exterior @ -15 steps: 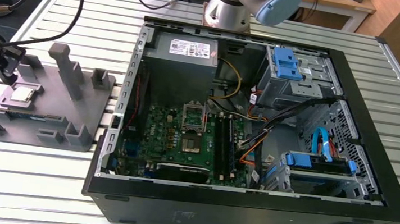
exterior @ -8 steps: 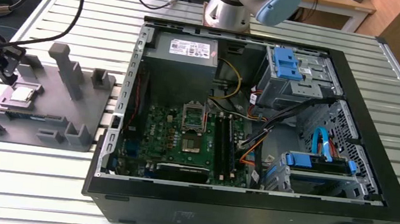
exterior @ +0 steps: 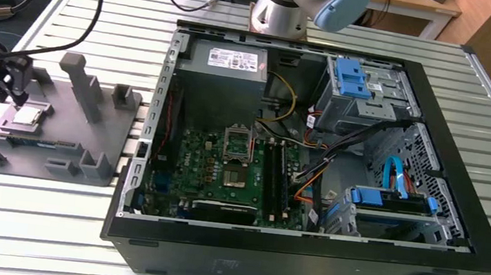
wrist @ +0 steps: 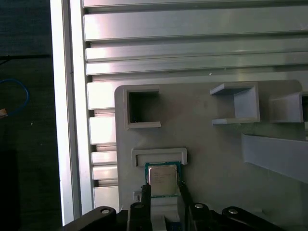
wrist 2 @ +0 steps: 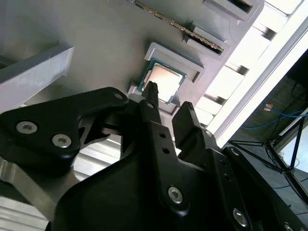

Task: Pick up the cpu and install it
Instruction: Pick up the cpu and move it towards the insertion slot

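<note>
Black gripper [wrist: 164,187] points down, fingers [wrist: 145,193] spread, over the cpu [wrist: 162,177].

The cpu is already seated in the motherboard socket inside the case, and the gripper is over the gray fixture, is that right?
Not quite. The cpu lies in its pocket on the gray fixture, not in the motherboard socket; the first wrist view shows it there. The gripper is indeed over the gray fixture, open.
</note>
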You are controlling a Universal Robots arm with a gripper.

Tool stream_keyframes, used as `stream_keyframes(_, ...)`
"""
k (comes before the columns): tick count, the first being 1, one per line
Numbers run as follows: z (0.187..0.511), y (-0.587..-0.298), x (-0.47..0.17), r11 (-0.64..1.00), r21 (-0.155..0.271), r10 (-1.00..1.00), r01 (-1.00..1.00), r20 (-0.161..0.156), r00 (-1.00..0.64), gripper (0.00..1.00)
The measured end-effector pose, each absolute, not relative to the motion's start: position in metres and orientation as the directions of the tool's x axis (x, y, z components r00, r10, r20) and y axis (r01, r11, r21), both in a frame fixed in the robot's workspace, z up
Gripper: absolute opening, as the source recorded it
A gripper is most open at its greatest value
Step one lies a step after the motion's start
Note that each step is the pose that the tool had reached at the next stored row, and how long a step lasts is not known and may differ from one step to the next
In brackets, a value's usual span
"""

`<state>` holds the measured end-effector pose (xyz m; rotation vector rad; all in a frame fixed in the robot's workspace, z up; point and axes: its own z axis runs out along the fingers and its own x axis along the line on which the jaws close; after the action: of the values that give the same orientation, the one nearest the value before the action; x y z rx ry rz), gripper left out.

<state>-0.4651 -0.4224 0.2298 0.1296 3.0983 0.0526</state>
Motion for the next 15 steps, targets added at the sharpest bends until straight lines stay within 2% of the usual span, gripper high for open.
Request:
stream_keyframes(1,0.2297,-0.4225,-0.4650,0.996,0.036,0.084,0.083,-0.039,-0.996,0.41)
stream_keyframes(2,0.2297,-0.4224,-0.4650,0.996,0.036,0.084,0.083,-0.039,-0.996,0.41)
stream_keyframes(4,0.2297,-0.4224,-0.4650,0.996,0.036,0.084,0.083,-0.039,-0.996,0.53)
stream_keyframes(7,0.2297,-0.4224,-0.4650,0.996,0.036,0.084,0.083,-0.039,-0.996,0.58)
stream_keyframes(8,0.2297,-0.4224,-0.4650,0.996,0.036,0.084,0.083,-0.039,-0.996,0.65)
stream_keyframes(15,0.2212,-0.4224,-0.4650,0.996,0.036,0.084,0.083,-0.039,-0.996,0.65)
